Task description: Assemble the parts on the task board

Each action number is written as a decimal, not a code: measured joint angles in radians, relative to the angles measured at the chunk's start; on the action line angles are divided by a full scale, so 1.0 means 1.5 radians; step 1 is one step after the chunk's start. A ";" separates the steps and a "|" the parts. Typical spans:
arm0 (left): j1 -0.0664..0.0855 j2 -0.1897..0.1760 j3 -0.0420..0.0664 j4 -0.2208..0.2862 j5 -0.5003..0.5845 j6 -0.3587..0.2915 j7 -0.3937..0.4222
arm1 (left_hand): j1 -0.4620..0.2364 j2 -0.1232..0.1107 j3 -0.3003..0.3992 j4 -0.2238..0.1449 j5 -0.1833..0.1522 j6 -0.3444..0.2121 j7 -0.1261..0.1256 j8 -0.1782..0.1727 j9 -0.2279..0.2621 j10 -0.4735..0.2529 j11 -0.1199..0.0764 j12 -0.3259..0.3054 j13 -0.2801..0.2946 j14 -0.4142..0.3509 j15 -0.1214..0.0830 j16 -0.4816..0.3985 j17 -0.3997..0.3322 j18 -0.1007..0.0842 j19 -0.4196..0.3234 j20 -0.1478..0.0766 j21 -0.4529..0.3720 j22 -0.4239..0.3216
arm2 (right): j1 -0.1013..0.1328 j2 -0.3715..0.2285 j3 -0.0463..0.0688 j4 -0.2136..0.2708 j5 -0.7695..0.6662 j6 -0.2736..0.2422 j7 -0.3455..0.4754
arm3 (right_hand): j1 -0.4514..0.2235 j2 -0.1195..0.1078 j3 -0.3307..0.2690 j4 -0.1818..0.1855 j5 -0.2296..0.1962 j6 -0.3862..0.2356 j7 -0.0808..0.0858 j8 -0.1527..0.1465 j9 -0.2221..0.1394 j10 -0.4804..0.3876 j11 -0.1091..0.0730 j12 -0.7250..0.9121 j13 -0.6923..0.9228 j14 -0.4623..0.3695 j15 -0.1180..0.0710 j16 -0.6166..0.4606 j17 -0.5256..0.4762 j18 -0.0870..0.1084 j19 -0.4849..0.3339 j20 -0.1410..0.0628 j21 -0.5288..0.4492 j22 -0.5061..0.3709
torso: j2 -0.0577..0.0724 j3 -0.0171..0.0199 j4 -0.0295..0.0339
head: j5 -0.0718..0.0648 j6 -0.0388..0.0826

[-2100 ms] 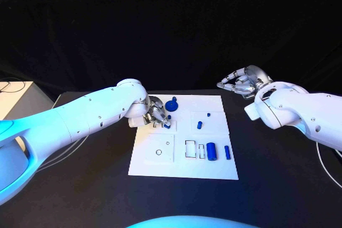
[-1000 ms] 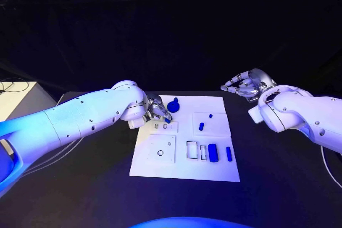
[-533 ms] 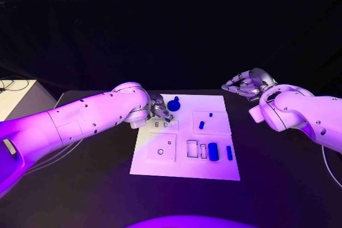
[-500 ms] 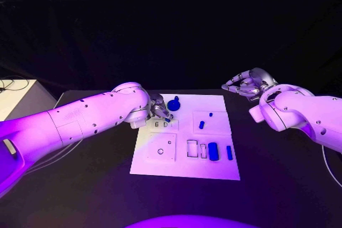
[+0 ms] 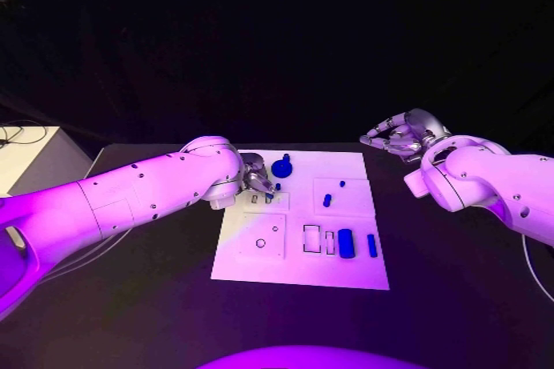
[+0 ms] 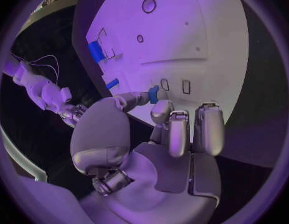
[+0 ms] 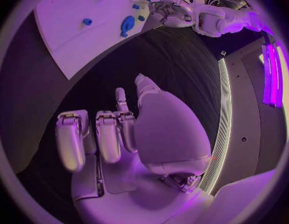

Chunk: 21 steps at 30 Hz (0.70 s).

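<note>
1. My left hand (image 5: 255,183) hovered over the board's (image 5: 347,274) left edge, towards its far corner, thumb and a finger pinching a small blue peg (image 6: 153,94). Judging by how it was poised, I held it by the tip so it could go down end-first into one of the two small slots (image 6: 186,86) just beside it.

2. My right hand (image 5: 399,134) hung over the black table (image 5: 138,305) off the board's far right corner, holding nothing, fingers curled loosely inward. It seemed parked there to leave the board free for the other arm.

3. A round blue knob (image 5: 282,168) sat near the board's far edge, just beyond my left hand, with a smaller blue piece (image 5: 287,157) touching it or just behind it; I could not tell which.

4. A short blue pin (image 5: 327,199) lay in the square panel on the board's right half, with a tiny blue dot (image 5: 342,182) towards the far edge of that panel.

5. Near the board's right edge, towards the near side, a thick blue bar (image 5: 345,243) and a thinner bar (image 5: 371,244) lay side by side next to an open rectangular pocket (image 5: 311,238), probably waiting their turn.

6. On the left half, a square panel showed a small round hole (image 5: 261,242), not yet filled.

7. The job looked early on: most pieces lay loose.
</note>
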 measured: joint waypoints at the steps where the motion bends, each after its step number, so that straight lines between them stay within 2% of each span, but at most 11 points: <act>1: 0.000 0.000 0.000 0.000 -0.001 -0.001 0.000 | 0.000 0.000 0.000 0.000 0.000 0.001 0.000 0.000 0.000 0.000 0.000 0.000 0.000 0.000 0.000 0.000 0.000 0.000 0.000 0.000 0.000 0.000 | 0.000 0.000 0.000 0.000 0.000 0.000 0.000 | 0.000 0.000 0.000 0.000 0.000 0.000 0.000 0.000 0.000 0.000 0.000 0.000 0.000 0.000 0.000 0.000 0.000 0.000 0.000 0.000 0.000 0.000 | 0.000 -0.0002 0.0001 | 0.000 0.000; 12: -0.006 -0.003 0.000 0.002 -0.008 -0.002 0.000 | 0.001 0.001 0.000 0.000 0.000 0.002 0.000 -0.001 0.000 0.000 0.000 -0.003 -0.001 0.000 0.000 0.000 0.000 0.000 0.000 0.000 0.000 0.000 | -0.001 -0.001 0.000 0.000 0.000 0.000 0.000 | -0.003 -0.003 0.000 0.000 0.000 0.000 0.000 0.000 0.001 0.000 0.000 0.000 0.000 0.000 0.000 0.000 0.000 0.000 0.000 0.000 0.000 0.000 | 0.000 -0.0003 0.0001 | 0.001 -0.002; 21: -0.008 -0.004 0.000 0.001 -0.008 -0.002 0.000 | 0.003 0.003 0.000 0.000 0.000 0.002 0.000 -0.003 0.000 0.000 0.000 -0.003 -0.003 0.000 0.000 0.000 0.000 0.000 0.000 0.000 0.000 0.000 | -0.002 -0.001 0.000 0.000 0.000 0.000 -0.001 | -0.006 0.001 0.000 0.000 0.000 0.000 0.000 0.000 0.001 0.000 0.000 0.000 0.000 0.000 0.000 0.000 0.000 0.000 0.000 0.000 0.000 0.000 | 0.000 -0.0001 0.0000 | 0.001 -0.005</act>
